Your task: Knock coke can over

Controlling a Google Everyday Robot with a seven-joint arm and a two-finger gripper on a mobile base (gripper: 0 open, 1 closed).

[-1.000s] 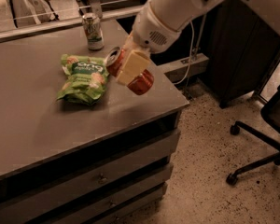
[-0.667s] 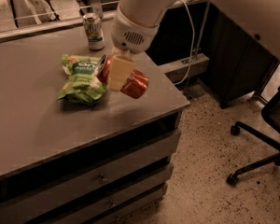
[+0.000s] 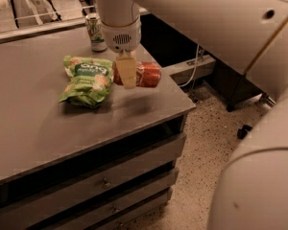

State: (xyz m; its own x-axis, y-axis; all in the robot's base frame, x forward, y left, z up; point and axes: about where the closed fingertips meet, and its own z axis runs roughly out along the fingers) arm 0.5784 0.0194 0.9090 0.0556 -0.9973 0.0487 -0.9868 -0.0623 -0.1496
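The red coke can (image 3: pixel 148 74) is held on its side above the grey table top (image 3: pixel 48 128), near the table's right edge, with its length running left to right. My gripper (image 3: pixel 127 73) hangs straight down from the white wrist and sits directly over the can's left half, covering part of it. It still grips the can.
A green chip bag (image 3: pixel 86 79) lies just left of the can. A pale green-and-white soda can (image 3: pixel 96 31) stands upright at the back. The table's right edge (image 3: pixel 182 97) is close to the can. Drawers (image 3: pixel 110 176) are below, and a chair wheel (image 3: pixel 243 131) is on the floor.
The arm has swung left and now stands more upright over the table. The coke can has gone from tilted in the gripper to being held level on its side above the table.
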